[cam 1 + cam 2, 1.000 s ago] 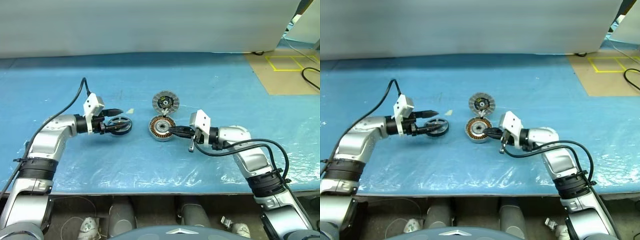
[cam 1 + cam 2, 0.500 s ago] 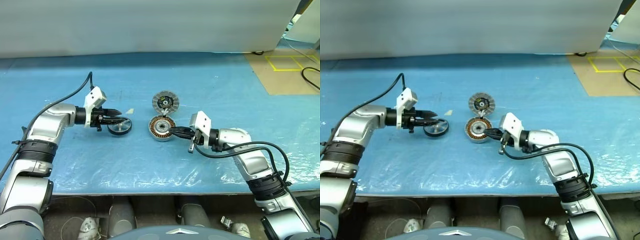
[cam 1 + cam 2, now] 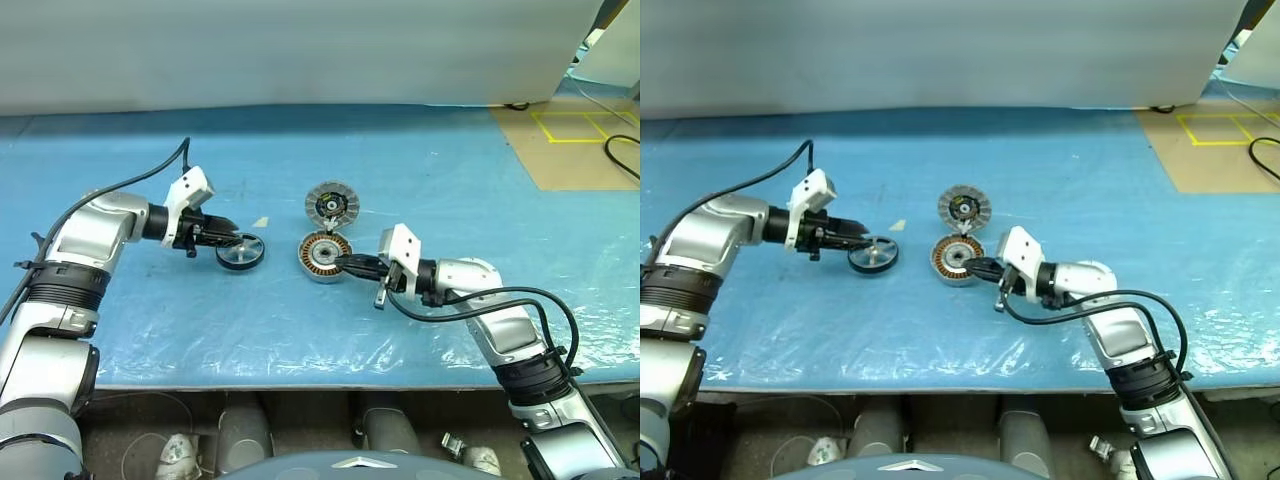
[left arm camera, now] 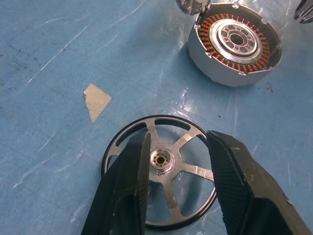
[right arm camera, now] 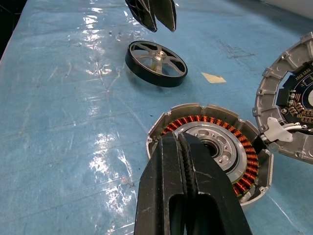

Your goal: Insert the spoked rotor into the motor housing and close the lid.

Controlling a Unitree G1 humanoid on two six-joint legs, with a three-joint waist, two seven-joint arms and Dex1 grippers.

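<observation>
Clearly, little of the job is finished. The blue plastic-covered table (image 3: 300,320) carries all three parts, the rotor apart from the other two. The motor housing (image 3: 324,256) sits open, its ring of copper windings bare around a dark centre, so nothing has been seated in it. The lid (image 3: 331,204) lies just past the housing's far rim, seemingly joined to it by a small pale tab, with its finned face and black hub turned up. The spoked rotor (image 4: 161,176) lies flat on the table, well apart from the housing, on the side away from the right arm.

As for the arms, the left gripper (image 4: 178,154) hangs over the rotor with its fingers parted, one black finger on each side of the hub, and the rim extends beyond both fingertips. Whether the tips already touch the spokes I cannot tell; the wheel looks to be resting on the table, not lifted. The right gripper (image 5: 182,152) has its fingers pressed together on nothing, their tips hovering by the housing, not touching it.

What remains, by my reading, is everything: pick up the rotor, carry it across, drop it over the windings, then fold the lid shut.

A small pale scrap (image 4: 96,100) lies beyond the left fingertips. No brand, label or legible writing appears on any part.
</observation>
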